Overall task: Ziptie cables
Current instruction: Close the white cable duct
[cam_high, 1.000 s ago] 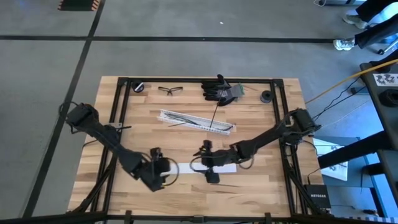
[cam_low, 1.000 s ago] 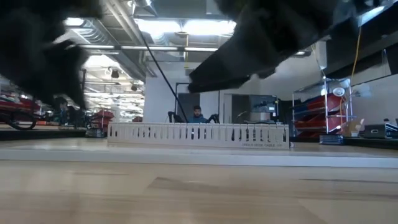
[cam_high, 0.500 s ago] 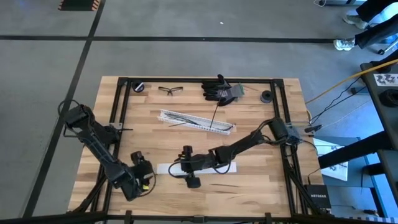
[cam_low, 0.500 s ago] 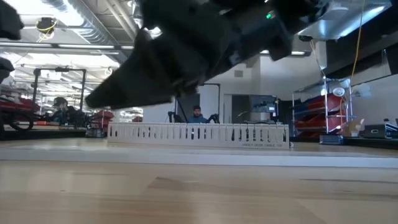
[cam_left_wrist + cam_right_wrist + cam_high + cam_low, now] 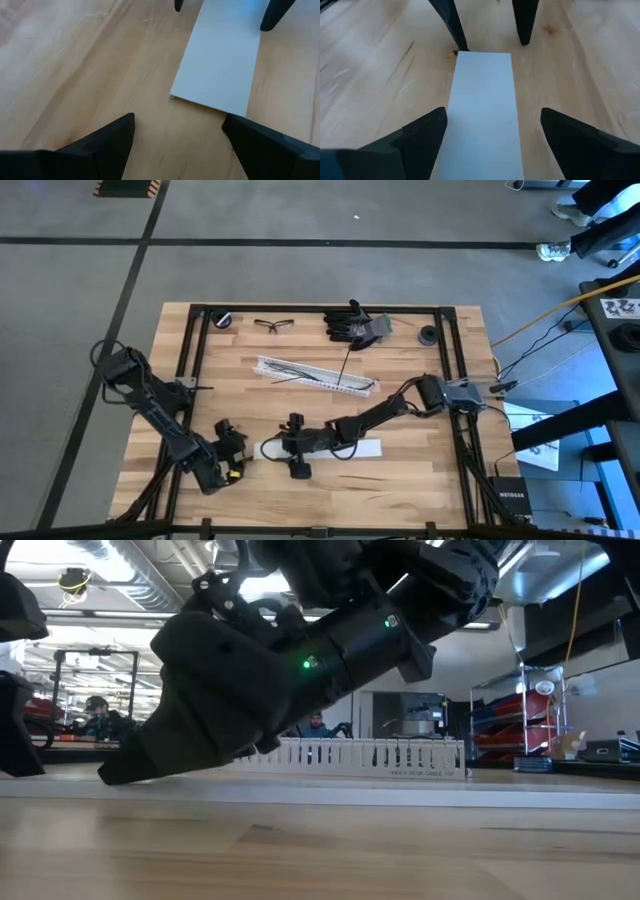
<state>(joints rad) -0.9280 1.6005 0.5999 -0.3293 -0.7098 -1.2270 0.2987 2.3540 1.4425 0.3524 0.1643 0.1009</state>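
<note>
Two grippers are seen with fingers spread wide, nothing held: the left gripper (image 5: 240, 454) just off one end of the single white strip (image 5: 330, 449), the right gripper (image 5: 285, 450) over it. The cables (image 5: 300, 370) lie close together in one slotted rail (image 5: 318, 375).

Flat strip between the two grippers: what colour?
Plain white flat strip, clearest in the right wrist view.

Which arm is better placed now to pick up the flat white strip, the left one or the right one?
Probably the right. The right gripper hangs open directly over the white strip, fingers straddling it. The left gripper is open too, just off the strip's end.
</note>
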